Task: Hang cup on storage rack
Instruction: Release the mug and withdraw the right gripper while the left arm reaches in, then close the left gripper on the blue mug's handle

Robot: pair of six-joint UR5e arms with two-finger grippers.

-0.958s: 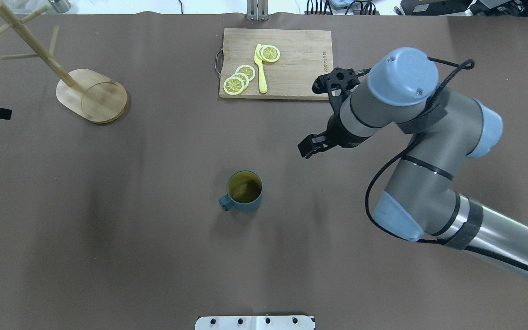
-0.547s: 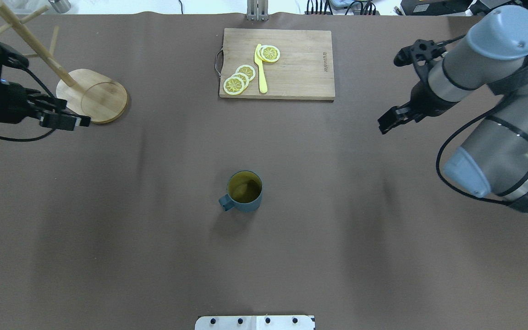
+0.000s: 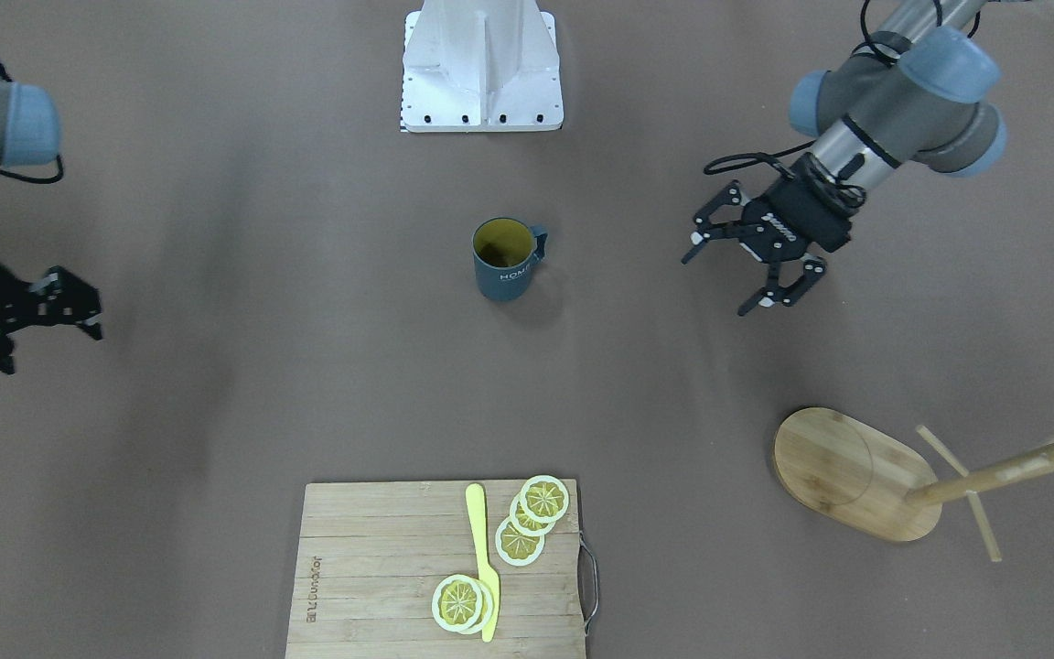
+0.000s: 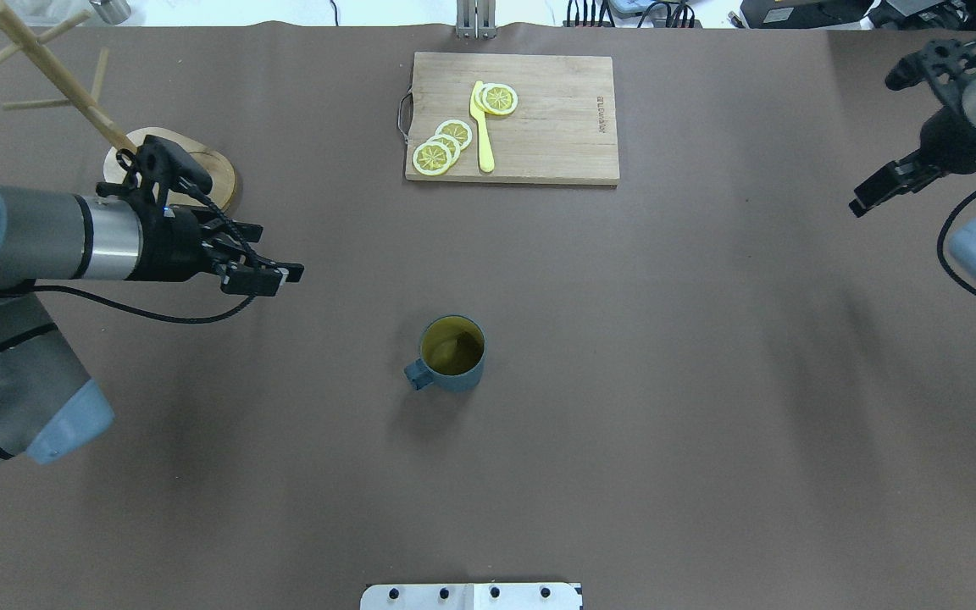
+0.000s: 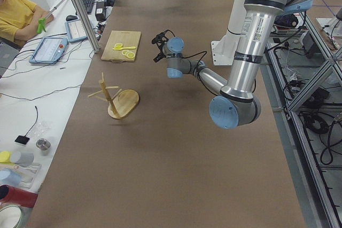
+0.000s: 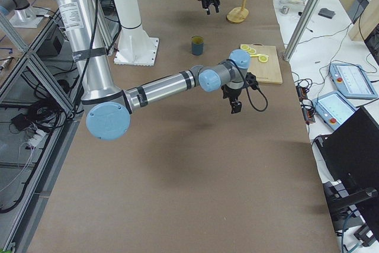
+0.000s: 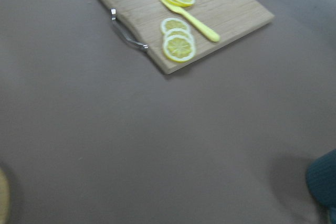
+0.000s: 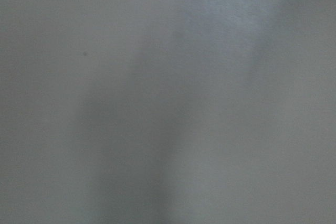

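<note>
Table cover point(image 4: 623, 424) matt brown, smooth (paper or cloth, can't tell); cup point(image 4: 452, 354) matt blue-grey outside, yellowish inside; rack point(image 4: 64, 85) at upper left pale bare wood; cutting board point(image 4: 556, 127) top centre grainy wood, metal handle point(image 4: 402, 114); knife point(image 4: 483, 135) yellow plastic

Only readable bit I can find is on the cup point(image 3: 500, 273): white letters on its side, "HOM", the rest curving out of sight. The cutting board point(image 3: 371, 549) has a mark burned along one edge, too small to read. Same with the white lettering on the left hand point(image 3: 715, 286).
</note>
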